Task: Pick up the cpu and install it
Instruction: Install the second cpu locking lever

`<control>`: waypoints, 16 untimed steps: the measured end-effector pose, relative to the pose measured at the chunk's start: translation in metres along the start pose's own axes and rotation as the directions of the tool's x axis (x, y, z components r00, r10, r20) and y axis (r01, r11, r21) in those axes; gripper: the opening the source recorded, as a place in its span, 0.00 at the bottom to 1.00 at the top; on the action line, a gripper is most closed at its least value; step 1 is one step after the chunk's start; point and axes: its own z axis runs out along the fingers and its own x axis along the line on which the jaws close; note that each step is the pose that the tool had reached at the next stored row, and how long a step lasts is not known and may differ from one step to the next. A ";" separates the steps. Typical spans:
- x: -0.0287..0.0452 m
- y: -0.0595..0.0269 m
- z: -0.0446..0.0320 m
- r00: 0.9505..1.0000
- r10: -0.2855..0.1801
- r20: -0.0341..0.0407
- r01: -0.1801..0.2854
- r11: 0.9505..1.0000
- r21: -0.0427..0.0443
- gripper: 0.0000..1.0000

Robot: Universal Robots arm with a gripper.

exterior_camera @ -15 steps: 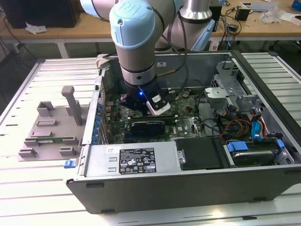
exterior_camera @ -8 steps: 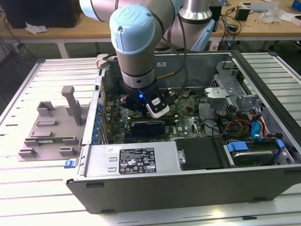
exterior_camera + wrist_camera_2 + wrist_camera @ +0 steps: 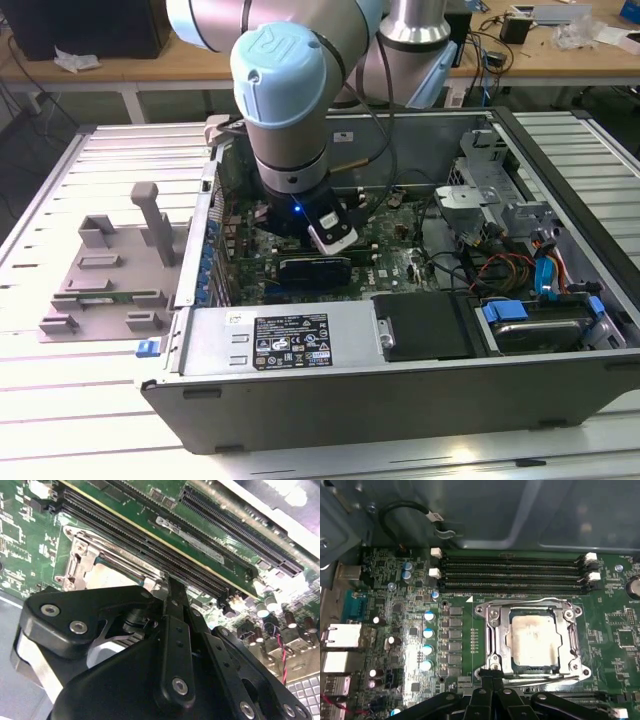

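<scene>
From my station I judge the job close to finished: the cpu [image 3: 534, 641] lies flat inside its socket frame [image 3: 492, 630] on the motherboard [image 3: 410, 595], its pale metal top square to the frame in the first wrist view, so the pick and the placing look done. In the second wrist view I see a corner of the same pale chip [image 3: 107, 575] under the bracket, just beyond the tool. The gripper [image 3: 172, 587] hangs just above the board at the socket's edge, its fingers [image 3: 175, 605] pressed together with nothing between them; I see no chip in its hold. In the exterior view the arm reaches down into the open computer case [image 3: 300, 400], with the wrist over the middle of the board, and the grey tray with upright posts [image 3: 100, 265] sits well apart on the table at the exterior view's left, outside the case. What I cannot settle from here is whether the retention frame is latched or merely resting over the chip; the lever is not clear to me. The memory slots [image 3: 512, 572] on one side of the socket stand empty; on the other side a memory module stands in a slot.
</scene>
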 end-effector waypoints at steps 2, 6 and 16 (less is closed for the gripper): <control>0.0020 -0.0005 0.0014 1.000 0.001 0.000 -0.001 1.000 -0.015 0.11; 0.0036 -0.0006 0.0017 1.000 0.001 0.000 -0.001 1.000 -0.018 0.11; 0.0055 0.0015 -0.0053 1.000 0.001 0.000 -0.001 1.000 -0.018 0.11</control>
